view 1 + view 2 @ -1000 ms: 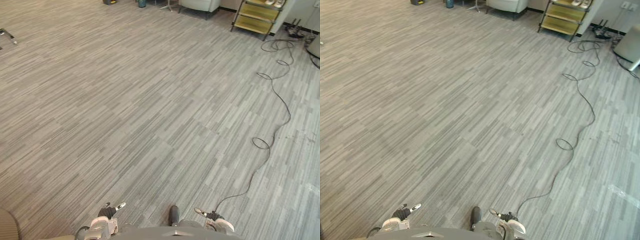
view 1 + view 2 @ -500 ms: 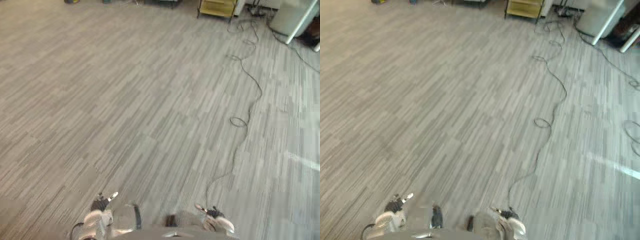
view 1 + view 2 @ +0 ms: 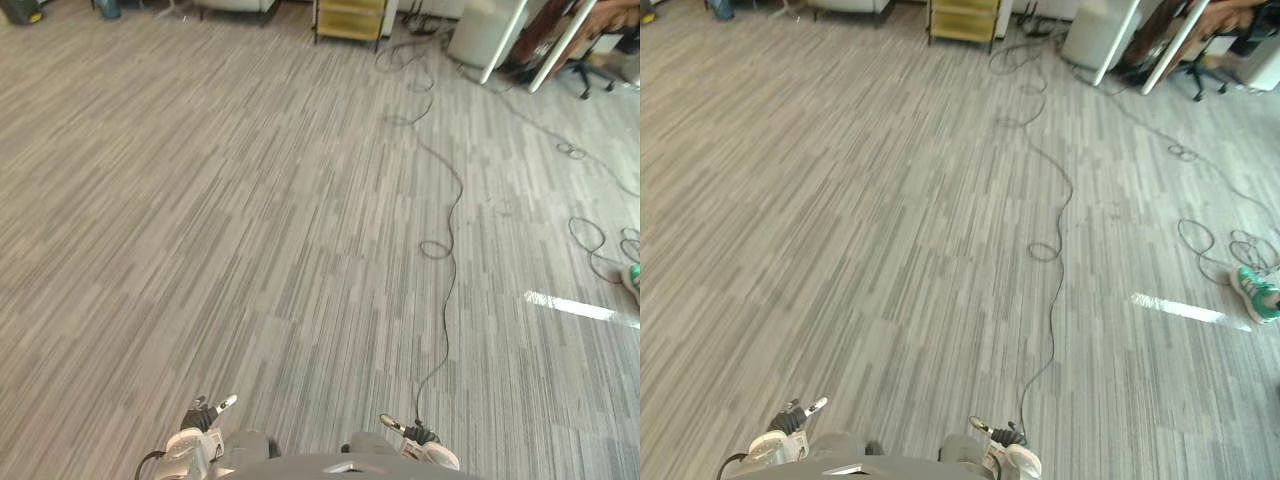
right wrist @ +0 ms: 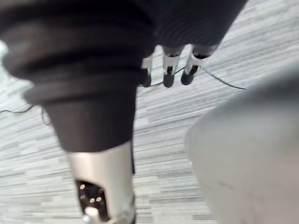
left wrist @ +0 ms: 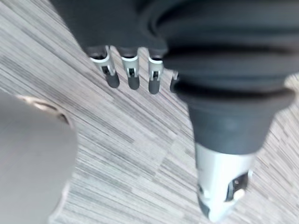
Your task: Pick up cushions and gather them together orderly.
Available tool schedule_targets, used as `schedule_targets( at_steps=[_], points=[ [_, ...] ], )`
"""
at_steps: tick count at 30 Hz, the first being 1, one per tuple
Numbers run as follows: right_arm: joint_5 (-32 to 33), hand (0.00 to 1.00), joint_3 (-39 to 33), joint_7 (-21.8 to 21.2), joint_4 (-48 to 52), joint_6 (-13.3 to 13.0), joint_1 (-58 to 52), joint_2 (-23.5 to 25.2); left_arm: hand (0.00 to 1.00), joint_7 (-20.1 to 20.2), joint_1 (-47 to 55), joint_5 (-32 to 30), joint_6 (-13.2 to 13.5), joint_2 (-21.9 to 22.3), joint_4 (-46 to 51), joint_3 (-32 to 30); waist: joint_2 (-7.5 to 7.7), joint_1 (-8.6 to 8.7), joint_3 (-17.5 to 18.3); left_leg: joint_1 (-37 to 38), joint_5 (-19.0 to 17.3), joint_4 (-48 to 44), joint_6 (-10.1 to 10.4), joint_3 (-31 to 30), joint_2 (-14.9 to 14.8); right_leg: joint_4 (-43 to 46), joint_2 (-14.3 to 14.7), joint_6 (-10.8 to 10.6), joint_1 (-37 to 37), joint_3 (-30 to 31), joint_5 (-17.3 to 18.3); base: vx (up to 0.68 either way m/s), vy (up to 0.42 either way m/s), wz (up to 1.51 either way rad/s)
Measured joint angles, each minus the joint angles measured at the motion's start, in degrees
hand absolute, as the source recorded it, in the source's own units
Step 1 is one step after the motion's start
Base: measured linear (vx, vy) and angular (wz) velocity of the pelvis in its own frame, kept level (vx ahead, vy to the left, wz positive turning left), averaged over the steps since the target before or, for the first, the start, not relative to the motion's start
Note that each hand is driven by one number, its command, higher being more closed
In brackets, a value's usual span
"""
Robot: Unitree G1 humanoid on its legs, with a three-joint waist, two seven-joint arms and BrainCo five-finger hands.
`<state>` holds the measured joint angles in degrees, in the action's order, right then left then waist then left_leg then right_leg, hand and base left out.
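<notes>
Nearest us, our left hand [image 3: 205, 416] and right hand [image 3: 416, 436] hang low over the carpet floor [image 3: 250, 220], fingers loose and straight, gripping nothing. Where the cushions lie we cannot tell. Ahead the floor runs wide and open. To the right lie coiled cables [image 3: 592, 236] and a person's green shoe [image 3: 1257, 293]. At the far edge stand a yellow shelf [image 3: 350, 17], its contents unclear, and a white cabinet [image 3: 482, 30].

Head has swung right: the whole view shifted, nothing on the floor moved. Shelf [image 3: 350, 18] now sits top centre, not top right. Cable [image 3: 448, 230] runs mid-frame. New at right: table legs [image 3: 1120, 40], cable coils [image 3: 1200, 238], teal shoe [image 3: 1255, 293], bright floor streak [image 3: 1175, 308].
</notes>
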<state>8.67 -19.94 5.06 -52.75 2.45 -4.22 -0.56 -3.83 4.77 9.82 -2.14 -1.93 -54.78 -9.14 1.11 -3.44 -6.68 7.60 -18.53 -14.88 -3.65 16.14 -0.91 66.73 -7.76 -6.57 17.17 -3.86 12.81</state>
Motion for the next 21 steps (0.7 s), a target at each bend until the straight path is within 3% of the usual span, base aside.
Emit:
schedule_targets(
  at_steps=[1,4,5,6,7,8,9,10,11,12,13,14,15,16,17,18,19,21],
  points=[
    [0.18,0.0,-0.27,-0.02,-0.17,-0.21,0.27,-0.12,0.0,-0.6,-0.02,-0.46,-0.28,-0.14,-0.59,0.37,-0.18,0.9,-0.22,2.8,0.03,2.33,0.06,-0.3,-0.93,-1.95,0.29,2.57,2.69,-3.43,3.19,0.36,-0.075,0.1],
    [1.07,0.0,-1.25,0.04,0.29,-1.31,0.62,-0.43,0.0,-1.28,-0.26,-1.28,-0.35,-0.08,-1.18,0.08,-0.66,2.1,-1.31,7.81,0.04,3.06,0.06,-1.15,-3.36,-13.69,1.47,5.16,8.51,-9.07,5.6,0.56,-0.208,0.18],
    [1.48,0.0,-1.34,0.19,0.64,-1.57,0.6,-0.55,0.0,-1.68,-0.21,-1.81,-0.35,0.11,-1.27,-0.36,-0.88,2.26,-1.67,9.66,0.04,3.1,0.07,-2.22,-4.19,-20.14,2.25,5.9,9.58,-9.64,4.45,0.68,-0.336,0.26],
    [1.97,0.0,-1.54,0.27,0.69,-1.59,0.6,-0.62,0.0,-1.86,-0.3,-2.11,-0.32,0.28,-1.6,-0.8,-0.78,2.48,-2.08,11.56,0.03,3.22,0.07,-2.96,-4.66,-29.23,3.21,5.31,10.17,-8.66,0.77,0.59,-0.324,0.4],
    [2.4,0.0,-1.62,0.26,0.49,-1.53,0.46,-0.59,0.0,-1.88,-0.63,-2.31,-0.28,0.02,-2.04,-0.84,-0.2,2.98,-2.4,13.01,0.07,3.4,0.76,-4.21,-4.46,-37.56,3.41,6.05,9.53,-7.57,-7.79,0.5,-0.263,0.41],
    [2.39,0.0,-2.09,0.27,0.15,-1.56,0.97,-1.13,0.0,-1.92,-0.87,-2.73,-0.26,0.39,-2.87,-0.98,-1.17,3.2,-2.84,14.2,-0.13,3.79,2.02,-5.44,-5.47,-38.34,4.44,8.6,7.56,-8.64,-11.4,0.48,-0.225,0.22],
    [2.17,0.0,-3.08,0.4,-0.64,-1.5,2.75,-1.92,0.0,-1.37,-2.14,-3.06,-0.38,1.22,-3.68,-0.71,-2.54,3.0,-3.83,13.86,0.96,4.6,4.24,-8.92,-4.82,-38.08,4.9,7.61,6.56,-9.06,-10.6,0.6,-0.276,0.15],
    [2.15,0.0,-4.05,0.4,-0.96,-1.34,3.54,-1.94,0.0,-0.89,-3.16,-3.4,-0.35,1.82,-3.61,-0.84,-2.67,3.72,-5.04,13.78,3.11,6.45,4.52,-13.32,-2.36,-35.1,3.48,6.84,6.67,-8.66,-9.65,0.46,-0.219,0.18],
    [2.26,0.0,-4.47,0.4,-1.05,-1.07,3.44,-1.91,0.0,-0.87,-3.57,-3.42,-0.33,2.15,-3.63,-1.13,-2.97,4.22,-5.33,13.6,6.2,7.0,4.55,-13.91,-1.98,-32.85,2.84,7.33,6.91,-8.97,-9.27,0.45,-0.25,0.51],
    [2.36,0.0,-5.78,0.43,-0.44,-0.84,2.52,-1.69,0.0,-0.79,-3.61,-3.43,-0.14,3.24,-3.38,-2.18,-3.14,4.99,-5.42,13.6,9.74,5.03,4.38,-13.97,-2.17,-28.93,2.34,9.12,7.1,-10.17,-6.33,0.27,-0.153,0.57],
    [2.06,0.0,-5.13,0.41,0.49,-0.71,0.45,-1.22,0.0,-0.68,-2.24,-3.49,-0.06,3.58,-2.5,-3.32,-2.68,4.97,-3.81,12.78,10.19,0.53,5.36,-15.15,-2.25,-34.44,2.44,8.84,3.22,-9.92,-2.05,0.43,-0.235,0.46],
    [2.28,0.0,-5.63,0.39,0.4,-0.74,0.03,-1.72,0.0,-0.77,-2.34,-3.6,0.05,3.91,-2.12,-4.08,-4.05,4.91,-3.67,11.1,9.94,-4.96,6.56,-15.77,-3.35,-34.42,3.6,8.27,1.83,-10.71,-0.93,0.42,-0.165,0.16],
    [2.18,0.0,-5.6,0.46,0.49,-0.73,-0.34,-2.13,0.0,-0.76,-2.27,-3.86,-0.06,4.71,-2.01,-5.79,-5.32,4.86,-2.93,5.44,13.54,-17.53,12.06,-16.39,-5.18,-36.24,5.43,8.7,-0.71,-11.13,0.15,0.44,-0.156,-0.08],
    [2.22,0.0,-5.54,0.49,0.77,-0.64,-0.36,-2.22,0.0,-0.75,-1.72,-3.89,-0.12,4.93,-1.85,-6.88,-5.72,4.7,-3.07,0.64,20.0,-27.46,15.1,-16.45,-6.68,-37.98,6.62,9.1,-3.18,-10.88,0.57,0.46,-0.101,-0.15],
    [2.23,0.0,-5.48,0.58,0.92,-0.64,-0.57,-2.26,0.0,-0.74,-1.49,-3.88,-0.18,4.85,-1.82,-7.02,-5.85,4.51,-3.34,-3.03,20.76,-35.4,15.72,-15.69,-8.28,-39.73,7.84,9.86,-5.38,-10.86,0.52,0.45,-0.076,-0.35],
    [2.23,0.0,-4.7,0.83,1.28,-0.65,-0.64,-2.17,0.0,-0.72,-1.69,-3.88,-0.51,4.74,-0.38,-7.01,-6.53,3.88,-3.93,-7.75,18.49,-45.62,13.72,-11.96,-11.02,-42.83,9.65,11.36,-10.54,-9.76,1.17,0.51,-0.066,-0.53],
    [2.31,0.0,-3.52,1.14,1.0,-0.35,-0.67,-1.84,0.0,-0.74,-0.69,-3.78,-0.53,4.41,1.33,-6.97,-5.25,2.5,-4.62,-11.24,15.13,-49.27,11.47,-8.61,-11.88,-45.76,9.9,11.7,-14.96,-8.43,1.44,0.42,-0.04,-0.57],
    [2.42,0.0,-2.1,1.35,-0.12,0.01,-0.38,-1.33,0.0,-0.68,-0.47,-2.71,-0.32,3.8,2.49,-6.62,-4.46,1.18,-4.57,-16.5,10.68,-47.81,8.93,-4.82,-11.69,-51.04,9.4,10.99,-20.84,-6.72,1.04,0.35,-0.004,-0.43]
  ],
)
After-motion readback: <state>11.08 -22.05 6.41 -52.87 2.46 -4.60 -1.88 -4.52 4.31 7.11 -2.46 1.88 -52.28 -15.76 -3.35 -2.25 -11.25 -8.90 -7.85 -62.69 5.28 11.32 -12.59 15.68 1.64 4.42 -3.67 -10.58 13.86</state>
